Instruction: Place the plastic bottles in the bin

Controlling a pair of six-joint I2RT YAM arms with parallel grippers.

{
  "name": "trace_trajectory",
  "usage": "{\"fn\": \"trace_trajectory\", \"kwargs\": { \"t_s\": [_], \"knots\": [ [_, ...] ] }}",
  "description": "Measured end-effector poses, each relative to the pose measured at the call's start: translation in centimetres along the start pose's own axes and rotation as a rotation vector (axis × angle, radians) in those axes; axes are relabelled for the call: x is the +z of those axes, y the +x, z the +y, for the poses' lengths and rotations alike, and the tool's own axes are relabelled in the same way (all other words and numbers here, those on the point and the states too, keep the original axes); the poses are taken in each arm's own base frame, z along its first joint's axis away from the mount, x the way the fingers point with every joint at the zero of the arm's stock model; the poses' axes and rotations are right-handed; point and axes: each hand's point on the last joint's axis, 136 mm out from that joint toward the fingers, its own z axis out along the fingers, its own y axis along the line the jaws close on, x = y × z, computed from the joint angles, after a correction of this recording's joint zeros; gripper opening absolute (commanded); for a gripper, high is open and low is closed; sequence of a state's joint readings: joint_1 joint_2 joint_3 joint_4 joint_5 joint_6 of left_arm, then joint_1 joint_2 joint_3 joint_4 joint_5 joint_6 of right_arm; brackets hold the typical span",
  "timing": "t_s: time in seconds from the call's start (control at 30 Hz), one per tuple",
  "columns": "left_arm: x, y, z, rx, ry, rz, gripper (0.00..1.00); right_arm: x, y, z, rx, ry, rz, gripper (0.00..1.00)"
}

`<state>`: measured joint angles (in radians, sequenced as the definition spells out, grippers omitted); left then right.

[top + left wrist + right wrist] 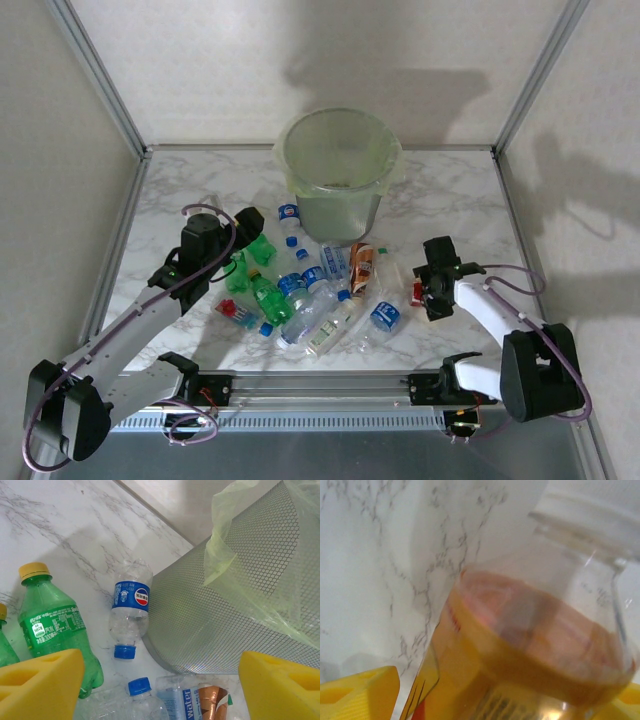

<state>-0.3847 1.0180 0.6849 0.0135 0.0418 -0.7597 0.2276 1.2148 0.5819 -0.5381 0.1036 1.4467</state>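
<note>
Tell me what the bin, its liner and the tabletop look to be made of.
Bin: grey fine mesh, probably metal, matte; tiny grid holes show. Liner: thin pale green plastic film, translucent and crinkled. Tabletop: smooth white stone-look surface with grey veins; marble or printed laminate, cannot tell.

Round grey mesh bin [338, 212], lined with a pale green bag folded over its rim, upright at far centre. Plastic bottles [310, 290] lie heaped just in front: green bottles [262, 285] with yellow caps at left, one clear blue-labelled bottle [131, 611] just beside the bin wall. An orange-labelled bottle [416, 291] lies apart, right.
</note>
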Motion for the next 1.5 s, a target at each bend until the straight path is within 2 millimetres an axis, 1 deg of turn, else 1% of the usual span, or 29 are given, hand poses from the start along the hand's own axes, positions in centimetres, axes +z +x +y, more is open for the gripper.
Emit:
{"fn": "trace_trajectory", "kwargs": {
  "t_s": [0.1, 0.37, 0.63, 0.7, 0.8, 0.9, 0.97, 1.07, 1.23, 1.37, 1.4, 1.47, 1.5],
  "knots": [
    [0.0, -0.1, -0.1, 0.0, 0.002, -0.001, 0.78, 0.3, -0.3, -0.1, -0.015, 0.01, -0.008, 0.81],
    [-0.1, -0.1, -0.1, 0.0, -0.001, 0.002, 0.78, 0.3, -0.8, 0.3, -0.079, -0.008, -0.034, 0.69],
    [-0.1, -0.2, -0.3, 0.0, 0.001, -0.001, 0.77, 0.3, -1.0, 0.4, -0.146, -0.007, -0.046, 0.63],
    [-0.1, -0.4, -0.5, 0.0, 0.004, -0.003, 0.77, 0.0, -1.3, 0.5, -0.166, -0.006, -0.06, 0.63],
    [-0.1, -0.6, -0.7, -0.001, 0.009, -0.007, 0.77, -1.1, -1.8, 1.6, -0.196, -0.032, -0.086, 0.63],
    [-0.1, -0.8, -0.9, -0.001, 0.011, -0.009, 0.77, -3.5, -2.7, 3.8, -0.232, -0.091, -0.129, 0.62],
    [-0.2, -1.0, -1.1, -0.001, 0.015, -0.012, 0.77, -5.9, -3.5, 5.9, -0.257, -0.146, -0.169, 0.62],
    [-0.3, -1.2, -1.4, -0.002, 0.019, -0.016, 0.77, -10.2, -4.8, 9.4, -0.297, -0.242, -0.235, 0.62],
    [-0.3, -1.2, -1.4, -0.002, 0.02, -0.017, 0.76, -16.8, -6.0, 14.0, -0.371, -0.384, -0.317, 0.64],
    [-0.3, -1.2, -1.4, -0.002, 0.02, -0.017, 0.76, -21.1, -6.1, 17.7, -0.448, -0.485, -0.344, 0.64],
    [-0.3, -1.2, -1.4, -0.002, 0.021, -0.017, 0.76, -21.8, -5.9, 18.6, -0.469, -0.508, -0.343, 0.64],
    [-0.3, -1.2, -1.4, -0.002, 0.021, -0.016, 0.76, -23.2, -5.0, 20.7, -0.526, -0.563, -0.337, 0.64],
    [-0.3, -1.2, -1.4, -0.002, 0.021, -0.017, 0.76, -23.7, -4.4, 21.5, -0.552, -0.584, -0.329, 0.64]
  ]
}}
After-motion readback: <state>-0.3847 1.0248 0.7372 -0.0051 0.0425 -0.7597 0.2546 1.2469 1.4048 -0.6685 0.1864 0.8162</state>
